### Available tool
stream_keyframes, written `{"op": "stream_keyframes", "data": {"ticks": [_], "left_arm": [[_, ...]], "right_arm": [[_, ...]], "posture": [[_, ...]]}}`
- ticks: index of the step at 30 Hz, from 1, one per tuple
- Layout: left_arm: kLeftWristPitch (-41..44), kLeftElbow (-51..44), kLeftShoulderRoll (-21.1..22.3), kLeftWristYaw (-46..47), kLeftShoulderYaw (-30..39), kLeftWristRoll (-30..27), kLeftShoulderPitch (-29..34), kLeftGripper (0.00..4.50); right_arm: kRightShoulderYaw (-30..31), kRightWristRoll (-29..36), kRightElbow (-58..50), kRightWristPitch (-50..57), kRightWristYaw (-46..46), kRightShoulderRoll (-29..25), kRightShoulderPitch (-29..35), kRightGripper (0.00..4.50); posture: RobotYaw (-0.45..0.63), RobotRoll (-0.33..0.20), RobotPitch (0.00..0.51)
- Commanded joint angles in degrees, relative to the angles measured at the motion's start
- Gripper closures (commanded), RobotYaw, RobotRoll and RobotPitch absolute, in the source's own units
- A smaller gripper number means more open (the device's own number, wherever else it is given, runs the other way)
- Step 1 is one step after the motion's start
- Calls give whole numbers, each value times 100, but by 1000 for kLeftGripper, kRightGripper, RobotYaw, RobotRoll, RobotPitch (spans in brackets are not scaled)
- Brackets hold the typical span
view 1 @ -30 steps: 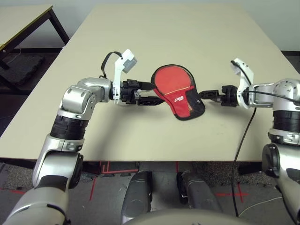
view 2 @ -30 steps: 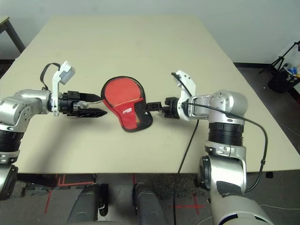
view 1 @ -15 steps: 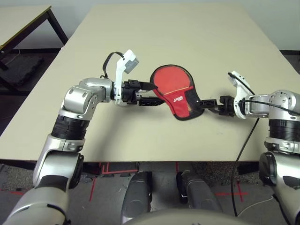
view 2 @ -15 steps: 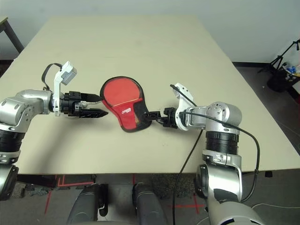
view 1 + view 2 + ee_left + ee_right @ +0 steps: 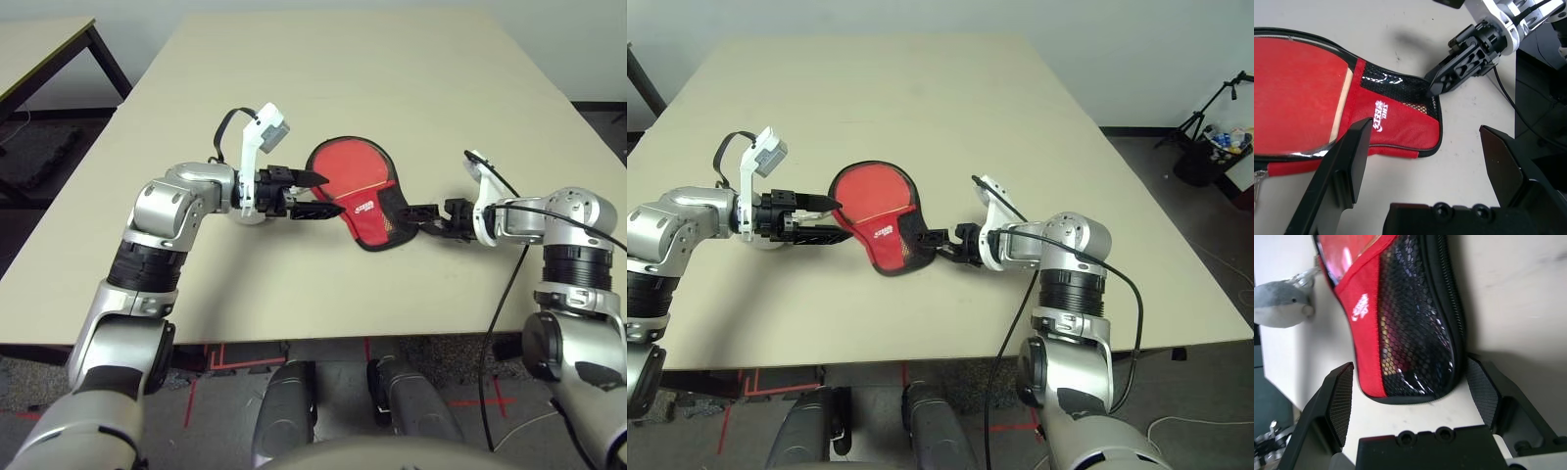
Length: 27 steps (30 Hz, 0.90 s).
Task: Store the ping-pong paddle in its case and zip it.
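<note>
L gripper point(image 5: 334, 195), left of centre in the L eye view: fingers wide open, tips apart, at the case's left side. A pale strap runs btwn them in the R eye view; can't tell if they touch it.

R gripper point(image 5: 1410, 361), right of centre in the L eye view: also wide open, w/ the case's narrow end btwn its fingers. In the R wrist pic one finger's up against the black zipper edging point(image 5: 1452, 298), the other stands clear of the red side, so no squeeze on it.

Case point(image 5: 370, 212) lies on the table point(image 5: 294, 88) nr the middle of the frame, round end up, narrow end down & to the right. Paddle point(image 5: 1293, 98) is in it, its red face under the clear window.

L wrist view gives the pale wood strip point(image 5: 1342, 105) right of the red face, plus a metal zip pull point(image 5: 1258, 183) at far left of that pic. R wrist view adds a grey-&-white plush point(image 5: 1282, 303), upper left, & the black mesh point(image 5: 1410, 323) close up. R eye view has a dark bin point(image 5: 1205, 164) w/ stuff in it, upper right, on the floor.
</note>
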Motion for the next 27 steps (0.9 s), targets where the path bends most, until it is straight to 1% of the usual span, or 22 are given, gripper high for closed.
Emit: {"op": "stream_keyframes", "data": {"ticks": [1, 8, 9, 11, 12, 17, 19, 23, 27], "left_arm": [[-39, -29, -21, 32, -5, -31, -5, 0], [-49, -21, -36, 78, 12, -40, 0, 0], [-49, -22, -36, 85, 13, -41, 3, 0], [-51, -22, -36, 94, 14, -42, 5, 0], [-57, -15, -35, 94, 11, -40, 3, 0], [-80, -3, -40, 99, 9, -36, 0, 0], [-85, 8, -43, 103, 8, -34, -5, 0], [-97, 23, -47, 113, 3, -29, -4, 0], [-100, 15, -55, 134, 1, -33, 15, 0]], "right_arm": [[226, -85, 268, 126, -15, 283, 40, 16], [120, -275, 555, -106, -37, 434, -14, 16], [95, -303, 585, -148, -46, 426, -14, 174], [60, -357, 616, -248, -80, 407, -8, 584], [52, -378, 632, -285, -88, 403, -11, 887], [-50, -448, 731, -424, -158, 428, -53, 2560], [-83, -482, 766, -473, -188, 439, -70, 3125], [-152, -509, 777, -500, -220, 459, -84, 4429], [-241, -496, 619, -346, -270, 463, -60, 4487]], "posture": [[19, 0, 128], [21, 0, 128], [21, 0, 128], [21, 0, 128], [21, 0, 128], [21, 0, 128], [18, 0, 128], [17, 0, 129], [19, 0, 130]]}}
